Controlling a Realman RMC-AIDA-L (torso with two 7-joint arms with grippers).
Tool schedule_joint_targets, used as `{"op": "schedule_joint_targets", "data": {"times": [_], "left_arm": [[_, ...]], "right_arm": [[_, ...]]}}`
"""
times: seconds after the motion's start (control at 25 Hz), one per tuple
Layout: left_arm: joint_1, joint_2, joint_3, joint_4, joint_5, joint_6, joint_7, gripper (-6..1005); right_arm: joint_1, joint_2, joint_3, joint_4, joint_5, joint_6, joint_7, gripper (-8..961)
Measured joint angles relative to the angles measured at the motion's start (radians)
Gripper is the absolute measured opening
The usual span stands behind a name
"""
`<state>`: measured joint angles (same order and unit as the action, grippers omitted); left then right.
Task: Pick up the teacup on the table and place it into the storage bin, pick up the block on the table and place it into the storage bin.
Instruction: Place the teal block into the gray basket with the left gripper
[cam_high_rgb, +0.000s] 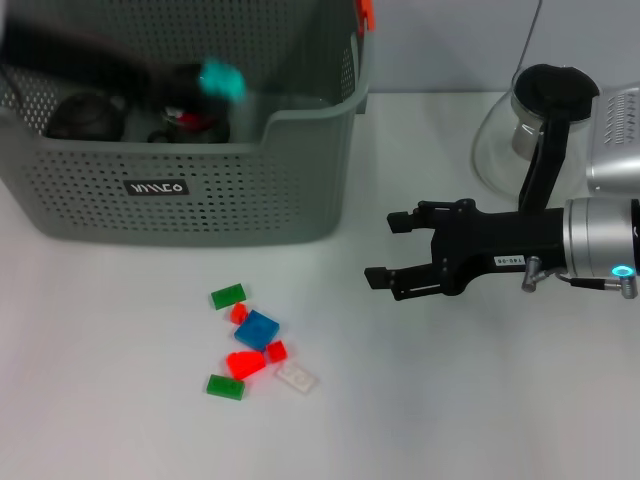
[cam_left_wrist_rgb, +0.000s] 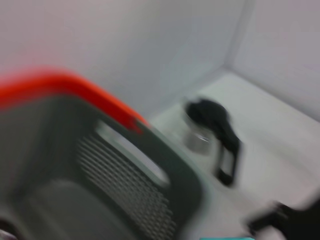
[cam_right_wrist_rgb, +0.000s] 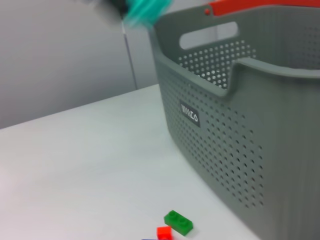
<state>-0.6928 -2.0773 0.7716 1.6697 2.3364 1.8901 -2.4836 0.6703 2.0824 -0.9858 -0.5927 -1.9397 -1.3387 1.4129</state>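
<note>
On the white table (cam_high_rgb: 480, 420), storage bin (cam_high_rgb: 200, 200), scattered blocks (cam_high_rgb: 255, 340), right hand (cam_high_rgb: 385, 250) open.

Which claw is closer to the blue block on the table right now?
The right. The right claw hovers open over the table, to the right of the blue block. The left claw is over the storage bin, beyond the blocks.

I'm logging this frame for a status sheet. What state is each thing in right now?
storage bin: upright on the table, dark items inside.
blocks: loose cluster on the table before the bin, outside it.
glass pot: upright at the far right.
right tool: open, empty, above the table right of the blocks.
left tool: blurred over the bin; grip unclear.
</note>
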Motion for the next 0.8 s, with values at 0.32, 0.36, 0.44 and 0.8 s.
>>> {"op": "schedule_joint_targets", "data": {"times": [0.32, 0.36, 0.44, 0.8], "left_arm": [[-0.158, 0.142, -0.021, -0.367, 0.165, -0.294, 0.007, 512], [-0.165, 0.146, -0.02, -0.401, 0.17, -0.324, 0.015, 517], [-0.169, 0.146, -0.015, -0.426, 0.171, -0.36, 0.028, 528], [-0.11, 0.08, -0.014, -0.126, 0.02, -0.156, 0.055, 717]], "right_arm": [[-0.002, 0.0, 0.001, 0.001, 0.001, -0.013, -0.001, 917], [-0.003, 0.001, 0.001, 0.002, 0.001, -0.012, -0.001, 917], [-0.004, 0.002, 0.001, 0.0, 0.001, -0.015, -0.001, 916], [-0.004, 0.001, 0.003, -0.001, 0.001, -0.016, 0.006, 914]]}}
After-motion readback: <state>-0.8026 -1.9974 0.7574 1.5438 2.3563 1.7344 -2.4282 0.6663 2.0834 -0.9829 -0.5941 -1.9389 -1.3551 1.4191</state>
